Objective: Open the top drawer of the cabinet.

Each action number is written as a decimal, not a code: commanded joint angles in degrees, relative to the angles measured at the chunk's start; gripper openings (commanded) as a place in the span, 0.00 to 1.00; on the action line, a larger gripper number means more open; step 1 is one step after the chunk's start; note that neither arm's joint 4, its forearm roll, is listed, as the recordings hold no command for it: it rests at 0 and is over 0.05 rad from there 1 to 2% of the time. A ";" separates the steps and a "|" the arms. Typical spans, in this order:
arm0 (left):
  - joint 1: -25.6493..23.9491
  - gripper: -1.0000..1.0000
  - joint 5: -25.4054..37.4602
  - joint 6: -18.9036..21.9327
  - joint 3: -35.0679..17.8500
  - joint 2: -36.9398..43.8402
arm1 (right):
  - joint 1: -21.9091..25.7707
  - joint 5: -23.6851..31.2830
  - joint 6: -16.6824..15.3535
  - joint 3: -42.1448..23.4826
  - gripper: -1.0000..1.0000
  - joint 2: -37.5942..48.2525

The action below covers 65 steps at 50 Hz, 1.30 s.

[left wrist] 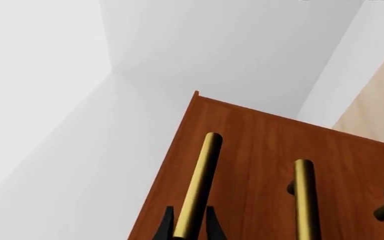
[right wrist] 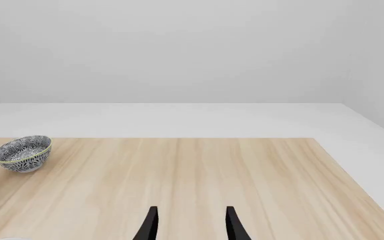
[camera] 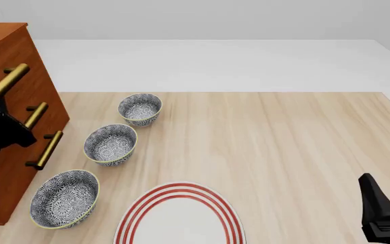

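Though parted, left end effector (left wrist: 190,227) astride handle (left wrist: 197,186).

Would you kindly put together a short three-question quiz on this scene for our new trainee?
1. True or false: the left gripper has its jaws on either side of the brass handle of the top drawer.
2. How many patterned bowls stand on the table? A) two B) three C) four
3. Fill in: the right gripper is open and holds ____.

Key: 1. True; it straddles the handle on the cabinet. 2. B: far bowl, middle bowl, near bowl. 3. Nothing.
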 commanded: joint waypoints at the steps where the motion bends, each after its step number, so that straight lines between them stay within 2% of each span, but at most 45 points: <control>1: -0.82 0.00 0.04 0.77 1.94 0.46 | -0.01 0.00 0.00 0.00 1.00 0.00; 65: -9.50 0.00 0.05 3.74 3.06 -1.53 | -0.01 0.00 0.00 0.00 1.00 0.00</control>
